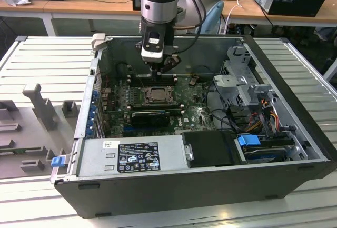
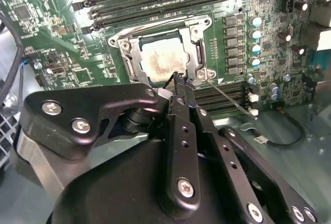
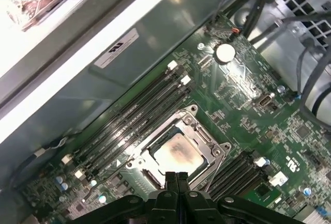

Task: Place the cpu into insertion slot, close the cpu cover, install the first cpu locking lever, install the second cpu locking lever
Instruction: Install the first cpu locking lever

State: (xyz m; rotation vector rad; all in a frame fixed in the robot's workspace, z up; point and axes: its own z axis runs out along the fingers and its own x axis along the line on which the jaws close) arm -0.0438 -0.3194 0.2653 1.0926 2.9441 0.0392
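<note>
Exterior view: black two-finger gripper point(image 1: 159, 71) hung inside open dark tower case point(image 1: 210, 191), just above socket on green motherboard point(image 1: 197, 113). Small square silver-topped cpu point(image 1: 156, 95) sat in socket.

Second wrist view: gripper point(image 2: 178, 78) tips pinched together, nothing between them, right at socket edge. cpu point(image 2: 163, 61) seated, thin grey metal-frame cpu cover point(image 2: 135, 62) lay down around it. Skinny silver wire lever point(image 2: 227, 97) stuck out from socket corner, across black memory slots point(image 2: 212, 99).

First wrist view: same deal, gripper point(image 3: 176, 178) tips closed, cpu point(image 3: 177, 151) just beyond, cpu cover point(image 3: 209, 152) framing it.
</note>
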